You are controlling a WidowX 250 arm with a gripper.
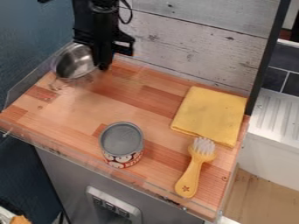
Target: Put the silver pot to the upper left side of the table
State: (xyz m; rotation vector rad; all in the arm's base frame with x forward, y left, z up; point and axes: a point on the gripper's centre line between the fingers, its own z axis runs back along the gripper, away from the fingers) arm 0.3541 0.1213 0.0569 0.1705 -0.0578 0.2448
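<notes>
Gripper (103, 64) down beside the silver pot's (73, 62) right rim, at the desk's (76, 109) upper left corner; whether it grips, I can't tell. If held, ease the pot down level, clear of the see-through side wall (26, 83), release gently, then lift straight up.

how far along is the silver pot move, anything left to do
Placement looks nearly done: the silver pot is at the upper left of the table. The gripper is at the pot's right-hand rim; whether it has hold is unclear. Likely left: releasing it if held, then moving away.
</notes>
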